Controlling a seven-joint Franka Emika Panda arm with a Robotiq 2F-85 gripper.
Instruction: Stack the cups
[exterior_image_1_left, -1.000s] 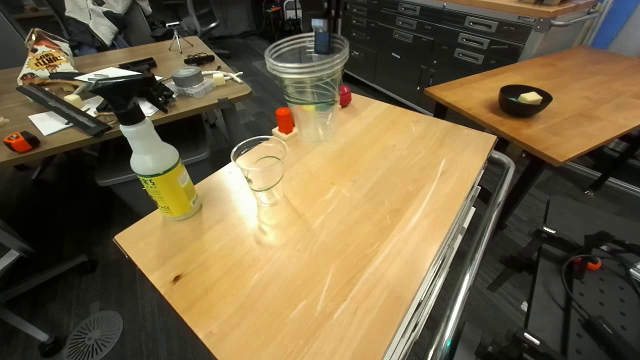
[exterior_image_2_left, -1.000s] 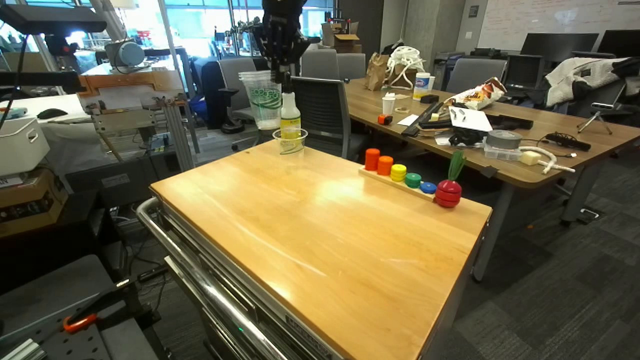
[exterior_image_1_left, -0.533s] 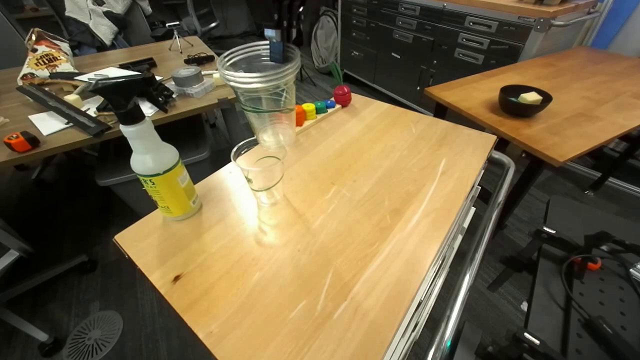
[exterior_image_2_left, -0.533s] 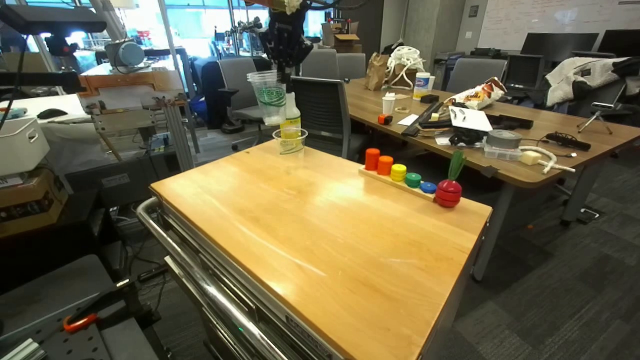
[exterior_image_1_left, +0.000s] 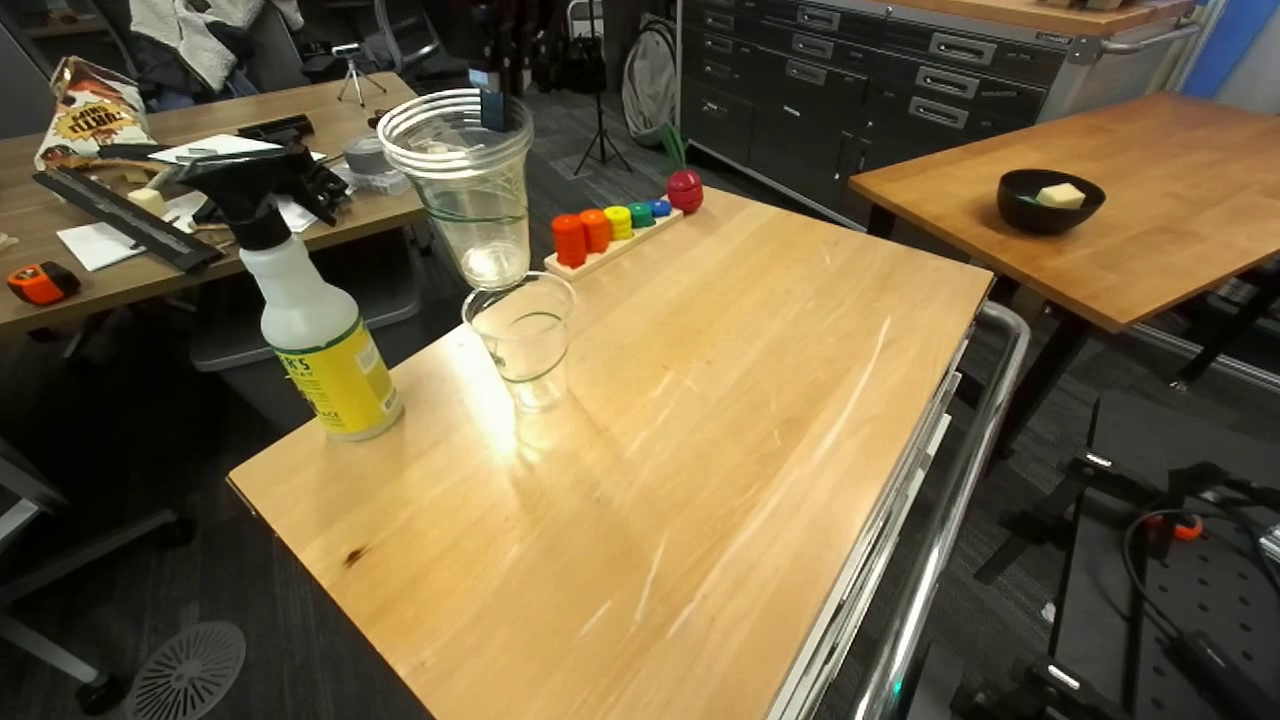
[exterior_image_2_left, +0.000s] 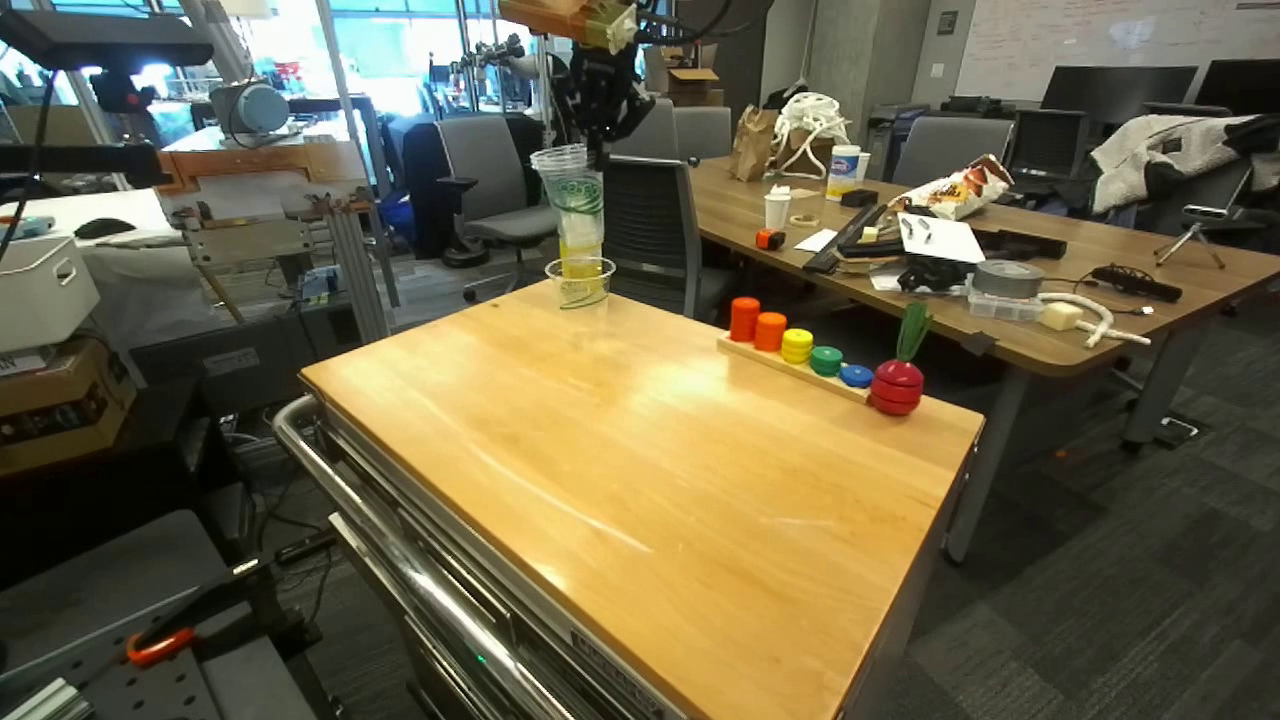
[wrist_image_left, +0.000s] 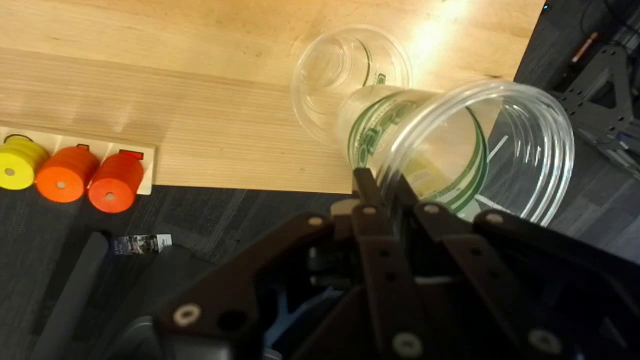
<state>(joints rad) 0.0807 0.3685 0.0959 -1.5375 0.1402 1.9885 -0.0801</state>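
Cup stack (exterior_image_1_left: 466, 198) pinched at rim by end effector (wrist_image_left: 382, 179), near single cup (exterior_image_1_left: 527, 345).

A pale wooden worktop (exterior_image_1_left: 720, 480) with a metal tube handle (exterior_image_1_left: 963, 505) along one side bears a whitish plastic spray bottle (exterior_image_1_left: 340, 370) with a black trigger head and yellow label. Along its edge stands a wooden peg toy (exterior_image_2_left: 797, 346) with red, orange, yellow, green and blue discs, a round red toy vegetable (exterior_image_2_left: 897, 387) with a green top just beside the blue end. A brown wooden table (exterior_image_2_left: 735, 205) holds a grey roll of tape (exterior_image_2_left: 1007, 279) on a clear plastic box (exterior_image_2_left: 1003, 305) and an orange-and-black tape measure (exterior_image_2_left: 769, 239). A round black bowl (exterior_image_1_left: 1040, 218) holding a pale yellow block (exterior_image_1_left: 1060, 196) sits on an orange-brown wooden table (exterior_image_1_left: 1180, 200).
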